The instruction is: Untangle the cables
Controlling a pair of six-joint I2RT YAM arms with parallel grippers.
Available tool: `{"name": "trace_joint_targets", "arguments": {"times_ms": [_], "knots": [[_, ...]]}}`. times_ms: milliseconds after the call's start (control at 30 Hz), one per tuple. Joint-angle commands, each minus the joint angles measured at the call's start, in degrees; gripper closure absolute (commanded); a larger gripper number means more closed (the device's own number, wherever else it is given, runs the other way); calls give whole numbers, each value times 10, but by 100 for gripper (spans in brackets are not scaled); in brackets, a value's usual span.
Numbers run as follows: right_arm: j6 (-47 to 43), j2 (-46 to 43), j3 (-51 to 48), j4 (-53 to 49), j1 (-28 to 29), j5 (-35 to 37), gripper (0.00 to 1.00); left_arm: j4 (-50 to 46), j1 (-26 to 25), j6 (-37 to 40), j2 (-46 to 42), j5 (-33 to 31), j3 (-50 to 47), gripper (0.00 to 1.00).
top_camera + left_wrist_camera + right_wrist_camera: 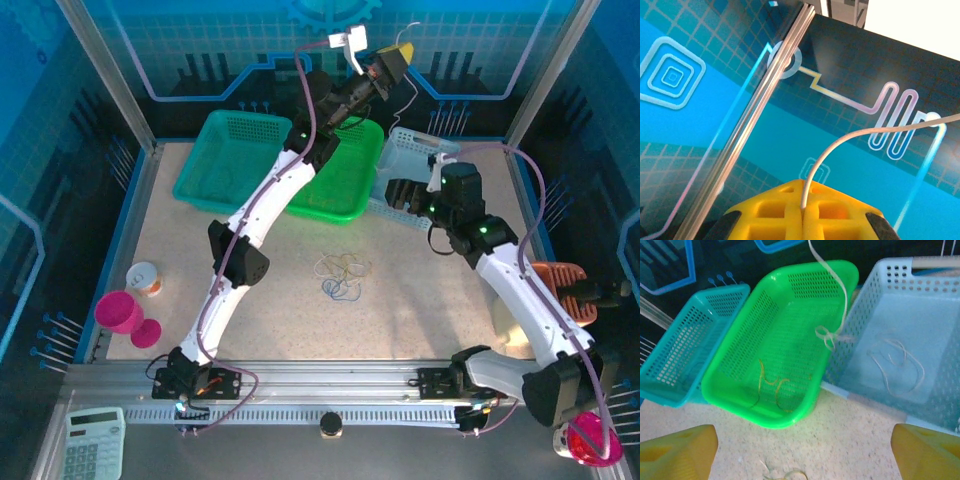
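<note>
Left pincer (803, 210) tight on white cable (875, 131); right pincer (802, 450) wide, empty.

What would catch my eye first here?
The left end effector, high at the back, pinches a white cord that dangles toward the green basket and the pale blue basket. Below, mid-table, lies a small clump of cables.

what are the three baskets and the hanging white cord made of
Green basket, teal basket and pale blue basket: likely moulded plastic, slightly glossy, with uniform perforated walls. White cord: thin, limp, smooth, perhaps plastic-coated or rubbery; it curves and knots freely; exact material unclear.
</note>
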Motion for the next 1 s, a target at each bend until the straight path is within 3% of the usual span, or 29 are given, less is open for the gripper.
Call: {"name": "trace_joint_targets", "arguments": {"times_ms": [0, 333, 500, 600, 800, 900, 967], "knots": [[-17, 21, 64, 50, -9, 17, 9, -6, -5, -27, -43, 41, -8, 100], [-52, 98, 187, 45, -20, 40, 9, 2, -12, -53, -102, 89, -108, 100], [-64, 123, 223, 34, -32, 43, 15, 10, -16, -56, -135, 97, -166, 100], [-66, 131, 235, 32, -42, 36, 31, 14, -17, -62, -146, 102, -188, 100], [-82, 155, 271, 23, -51, 13, 96, 19, -17, -60, -159, 104, -217, 100], [-85, 175, 299, 15, -53, 17, 100, 19, -15, -55, -161, 105, -218, 100], [-88, 190, 321, 10, -56, 25, 100, 20, -14, -56, -162, 108, -221, 88]]}}
